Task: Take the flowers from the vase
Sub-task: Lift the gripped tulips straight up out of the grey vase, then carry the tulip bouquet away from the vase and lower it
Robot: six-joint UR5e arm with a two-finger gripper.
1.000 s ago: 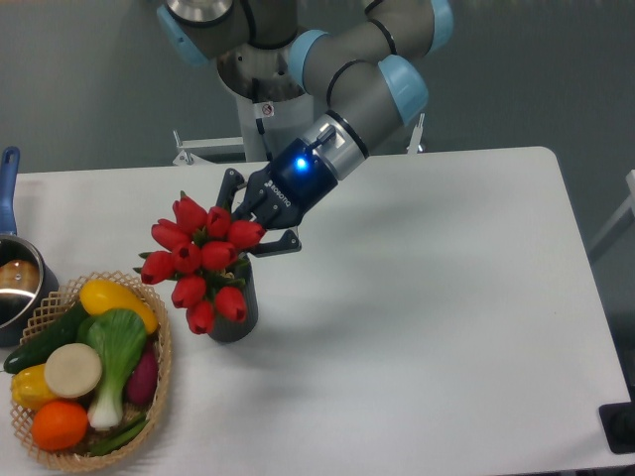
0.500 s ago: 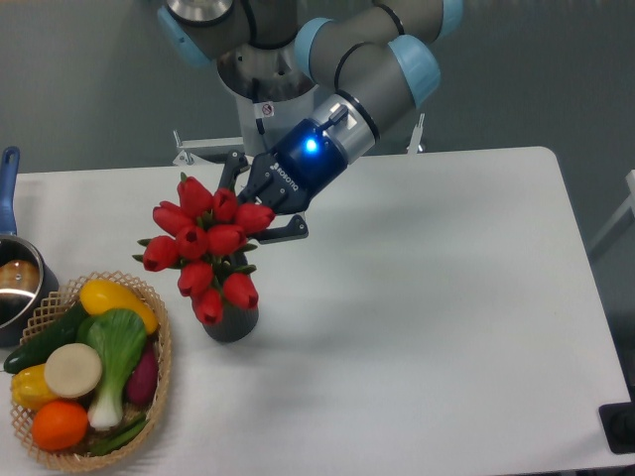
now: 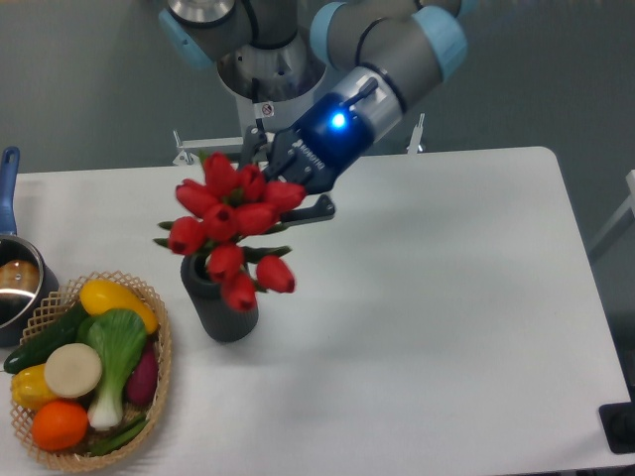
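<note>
The flowers (image 3: 233,223), a bunch of red tulip buds with green leaves, hang in the air above and slightly right of the vase. The vase (image 3: 218,302), a small dark grey ribbed cylinder, stands upright on the white table with its round mouth partly showing. My gripper (image 3: 283,183) is shut on the flowers from behind and holds them tilted; its fingers are mostly hidden by the buds. The lowest buds still overlap the vase's rim in this view.
A woven wicker basket (image 3: 159,372) with vegetables and fruit sits at the front left of the table, close to the vase. A blue-handled metal pot (image 3: 15,283) stands at the left edge. The arm's base (image 3: 263,94) rises behind the table.
My gripper has risen and moved right with the flowers. The bunch has lifted out of the vase, and the vase's mouth now shows.
</note>
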